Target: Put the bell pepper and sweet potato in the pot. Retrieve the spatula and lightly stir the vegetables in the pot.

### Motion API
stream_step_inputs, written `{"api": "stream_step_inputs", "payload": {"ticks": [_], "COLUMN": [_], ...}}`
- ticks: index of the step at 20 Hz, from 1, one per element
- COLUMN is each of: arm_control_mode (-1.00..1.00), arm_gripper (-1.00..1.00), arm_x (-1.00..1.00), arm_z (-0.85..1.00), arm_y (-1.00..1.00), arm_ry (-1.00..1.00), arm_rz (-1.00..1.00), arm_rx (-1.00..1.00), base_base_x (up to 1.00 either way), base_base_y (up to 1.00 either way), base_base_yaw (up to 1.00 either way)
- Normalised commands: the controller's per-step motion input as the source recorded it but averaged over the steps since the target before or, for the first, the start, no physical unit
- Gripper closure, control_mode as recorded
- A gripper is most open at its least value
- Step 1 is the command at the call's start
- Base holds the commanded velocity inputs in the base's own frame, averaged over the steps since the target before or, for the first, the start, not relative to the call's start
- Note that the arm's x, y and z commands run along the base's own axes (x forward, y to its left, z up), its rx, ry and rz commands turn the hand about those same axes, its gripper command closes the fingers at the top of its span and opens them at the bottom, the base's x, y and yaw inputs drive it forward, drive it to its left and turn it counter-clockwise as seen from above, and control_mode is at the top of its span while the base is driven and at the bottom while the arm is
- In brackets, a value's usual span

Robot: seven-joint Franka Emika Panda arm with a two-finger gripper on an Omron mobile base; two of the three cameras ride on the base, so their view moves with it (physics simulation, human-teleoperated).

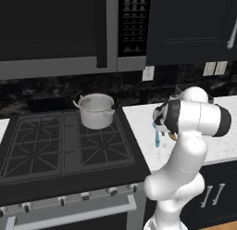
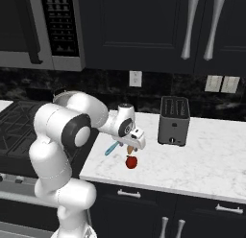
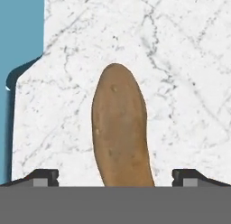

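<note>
White marble counter (image 3: 180, 60) lies under our gripper (image 3: 115, 175), whose fingers (image 3: 45, 177) stand spread wide with the brown oblong sweet potato (image 3: 119, 128) between them, not yet pinched. We judge the potato pickup is underway: next, lower and close. Beside the left finger lies the teal flat spatula (image 3: 20, 47). The shiny steel pot (image 1: 96, 111) sits well apart on the black stove (image 1: 46, 150).

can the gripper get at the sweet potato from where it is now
Probably yes: the gripper hangs right over the sweet potato, jaws open to either side of it, with bare counter around.
</note>
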Motion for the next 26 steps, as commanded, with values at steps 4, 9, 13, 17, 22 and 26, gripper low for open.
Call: {"api": "stream_step_inputs", "payload": {"ticks": [4,9,13,17,22,26], "arm_control_mode": [-1.00,-1.00,-1.00,-1.00,-1.00,-1.00], "arm_gripper": [-1.00,1.00,1.00,1.00,1.00,1.00], "arm_x": [0.11,0.06,-0.08,-0.22,-0.80,-0.53], "arm_z": [-0.37,-0.24,0.00,0.04,0.78,1.00], "arm_y": [-0.04,0.00,0.09,0.00,0.41,0.99], "arm_ry": [-0.01,-0.01,0.00,-0.03,-0.10,-0.08], "arm_rz": [0.01,0.02,0.00,0.01,0.13,0.33], "arm_rx": [-0.01,-0.01,0.00,0.00,0.00,-0.08], "base_base_x": [0.00,0.00,0.00,0.00,0.00,0.00], "base_base_y": [0.00,0.00,0.00,0.00,0.00,0.00], "base_base_yaw": [0.00,0.00,0.00,0.00,0.00,0.00]}}
